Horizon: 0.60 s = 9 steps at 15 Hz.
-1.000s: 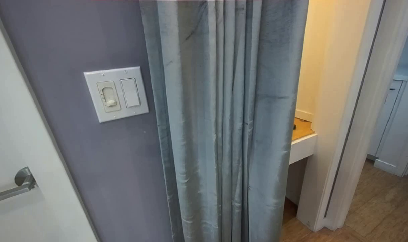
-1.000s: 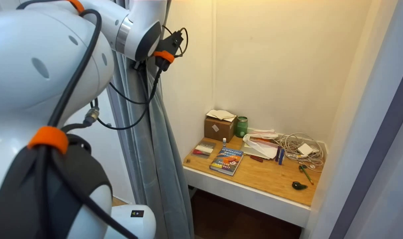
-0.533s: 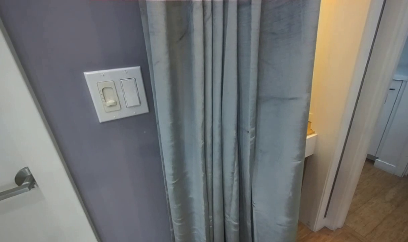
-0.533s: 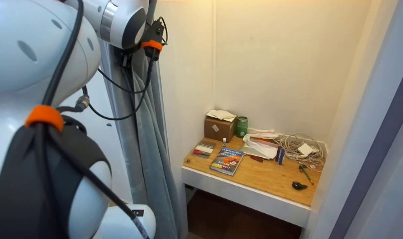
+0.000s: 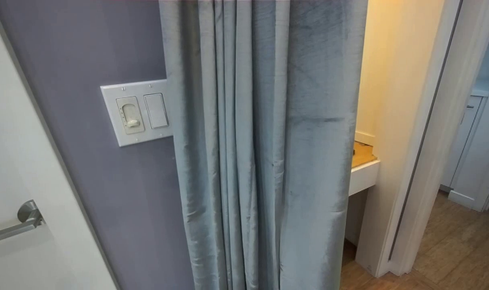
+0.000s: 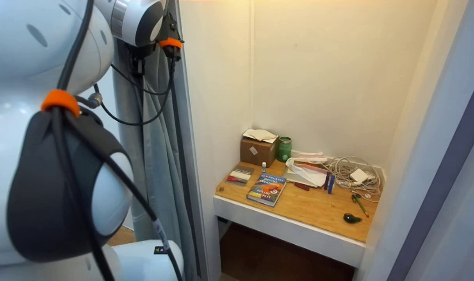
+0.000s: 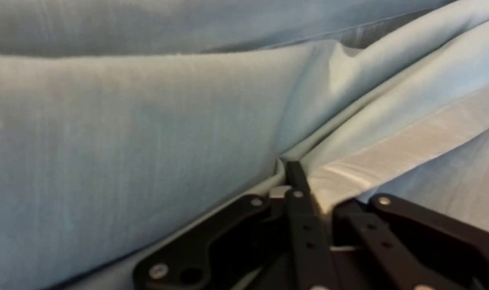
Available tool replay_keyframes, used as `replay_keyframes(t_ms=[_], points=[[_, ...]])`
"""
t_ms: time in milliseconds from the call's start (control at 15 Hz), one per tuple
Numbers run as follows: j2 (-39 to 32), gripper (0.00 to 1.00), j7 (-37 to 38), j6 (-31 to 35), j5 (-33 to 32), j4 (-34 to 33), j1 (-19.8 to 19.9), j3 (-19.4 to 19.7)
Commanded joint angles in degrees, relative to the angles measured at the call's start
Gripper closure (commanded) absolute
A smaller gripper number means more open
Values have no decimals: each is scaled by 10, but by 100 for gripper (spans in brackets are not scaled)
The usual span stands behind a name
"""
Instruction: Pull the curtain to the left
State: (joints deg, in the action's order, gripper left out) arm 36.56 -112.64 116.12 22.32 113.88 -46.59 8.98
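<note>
The grey-blue pleated curtain [image 5: 252, 153] hangs floor-length beside the alcove in an exterior view, its left edge over the side of the white switch plate [image 5: 137, 112]. It also hangs behind the arm in an exterior view [image 6: 163, 183]. In the wrist view the curtain [image 7: 148, 129] fills most of the frame. My gripper [image 7: 319, 191] is shut on its edge; folds and a paler hem strip bunch between the fingers. The right fingertip is partly hidden by fabric. The arm's wrist [image 6: 143, 23] is at the upper left in an exterior view; the fingers cannot be made out there.
A built-in desk [image 6: 319, 210] in the alcove bears a book [image 6: 266, 190], a box [image 6: 258, 151], a green jar [image 6: 284, 148] and cables [image 6: 356, 173]. A purple-grey wall [image 5: 139, 201] and a white door with a handle [image 5: 15, 229] stand left of the curtain.
The arm has moved left and up in an exterior view. The curtain's edge first swung right, then back left; its left side now covers part of the switch plate, and more alcove shows.
</note>
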Motion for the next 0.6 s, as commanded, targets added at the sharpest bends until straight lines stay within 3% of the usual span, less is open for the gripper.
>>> replay_keyframes(t_ms=[0, 267, 533], points=[[-41, 99, -52, -49, 32, -53, 8, -21], [-61, 99, -89, -81, 48, -82, 16, -33], [-50, 98, -86, -76, 51, -69, 56, -47]])
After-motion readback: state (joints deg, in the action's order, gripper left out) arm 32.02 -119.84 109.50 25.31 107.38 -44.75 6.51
